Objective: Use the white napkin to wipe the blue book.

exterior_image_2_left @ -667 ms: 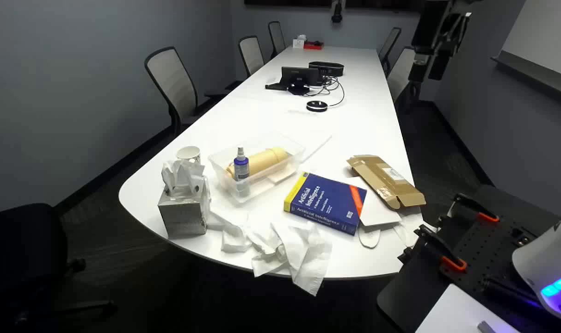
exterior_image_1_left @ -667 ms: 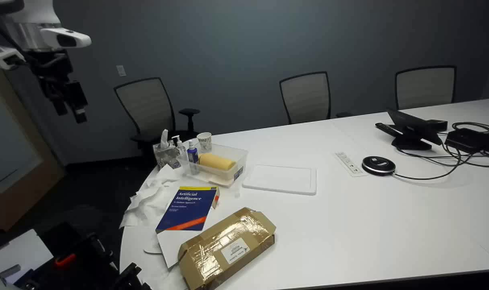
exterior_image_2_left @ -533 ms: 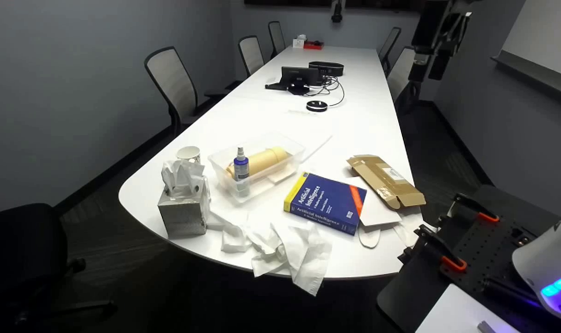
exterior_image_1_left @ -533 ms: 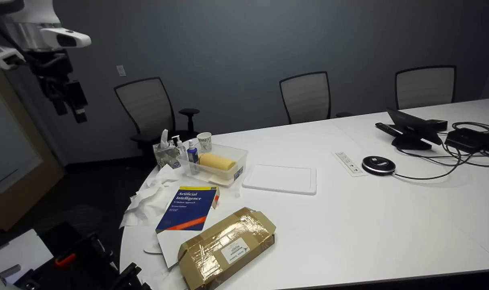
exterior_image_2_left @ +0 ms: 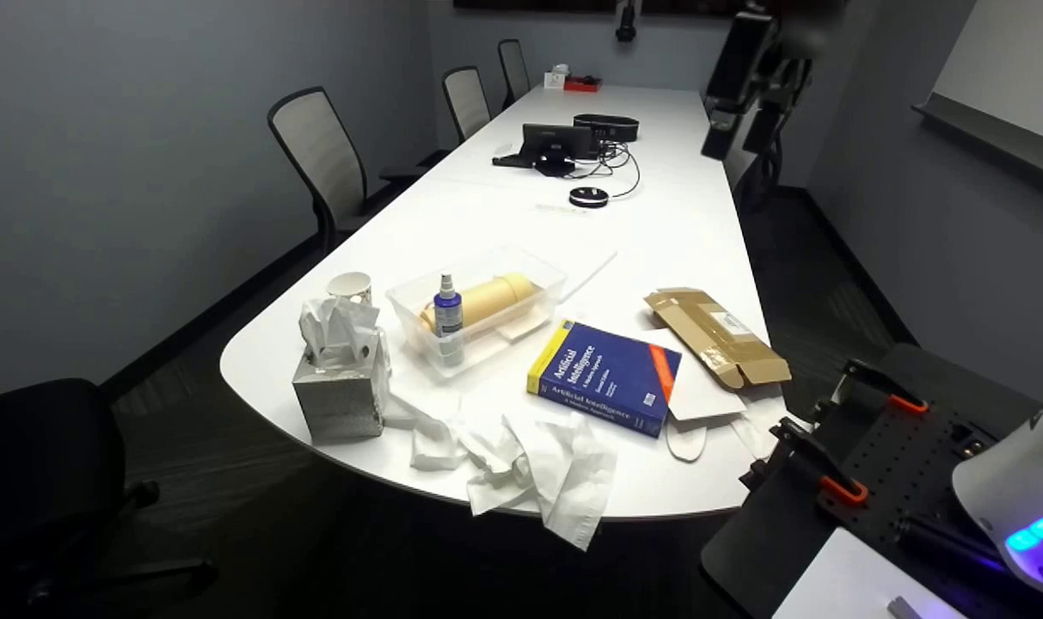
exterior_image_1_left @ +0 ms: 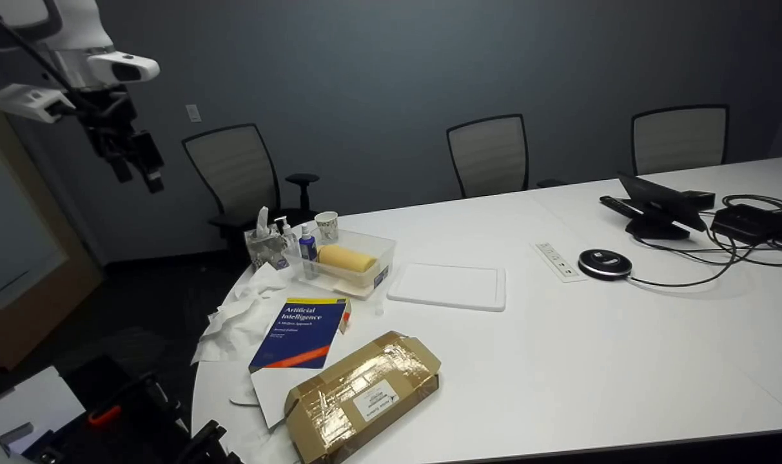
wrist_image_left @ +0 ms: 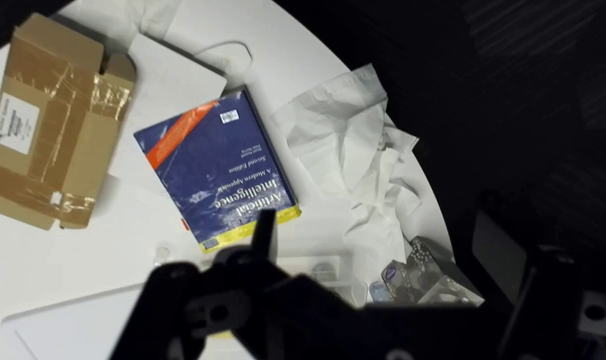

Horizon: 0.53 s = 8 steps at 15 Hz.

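The white napkin (exterior_image_1_left: 233,328) is a rumpled white sheet at the table's rounded end, beside the book. In an exterior view, part of the napkin (exterior_image_2_left: 564,473) hangs over the table edge; it also shows in the wrist view (wrist_image_left: 342,145). The blue book (exterior_image_1_left: 297,335) lies flat with its cover up, and an orange-red strip crosses one corner. It also shows in an exterior view (exterior_image_2_left: 611,378) and in the wrist view (wrist_image_left: 213,160). My gripper (exterior_image_1_left: 138,178) is high above the table, away from both things. In the wrist view the gripper's fingers (wrist_image_left: 381,240) are wide apart and empty.
A cardboard box (exterior_image_1_left: 365,393) lies beside the book, over a white card (exterior_image_2_left: 702,391). A clear bin (exterior_image_2_left: 555,292) holds a yellow bottle (exterior_image_2_left: 487,298). A spray bottle (exterior_image_2_left: 449,309), tissue box (exterior_image_2_left: 340,400) and paper cup (exterior_image_1_left: 327,225) stand nearby. A flat white board (exterior_image_1_left: 449,287) lies past the bin.
My gripper has moved over toward the table, to the right in an exterior view and to the left in an exterior view. The things on the table have not moved.
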### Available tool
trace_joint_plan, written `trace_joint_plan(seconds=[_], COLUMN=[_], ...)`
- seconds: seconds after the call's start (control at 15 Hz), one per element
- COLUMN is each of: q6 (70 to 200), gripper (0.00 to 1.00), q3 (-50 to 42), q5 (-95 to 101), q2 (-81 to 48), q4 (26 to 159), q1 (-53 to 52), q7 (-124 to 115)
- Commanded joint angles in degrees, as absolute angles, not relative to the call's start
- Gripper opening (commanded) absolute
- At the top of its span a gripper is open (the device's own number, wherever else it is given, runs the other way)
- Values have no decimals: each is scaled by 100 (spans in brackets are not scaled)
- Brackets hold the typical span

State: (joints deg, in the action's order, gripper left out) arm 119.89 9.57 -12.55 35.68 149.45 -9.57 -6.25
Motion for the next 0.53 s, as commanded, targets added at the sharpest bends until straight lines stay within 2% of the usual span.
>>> trace_joint_plan(seconds=[0.0,0.27,0.47], q6=[12876,13452,13829], gripper=[100,100,100], q3=[1424,1931,1937], q5=[-1141,-427,348], q2=[2129,661,-473], q4=[14395,13847,13507], q1=[-995,-888,-987], q7=[-1017,-2070,-3042])
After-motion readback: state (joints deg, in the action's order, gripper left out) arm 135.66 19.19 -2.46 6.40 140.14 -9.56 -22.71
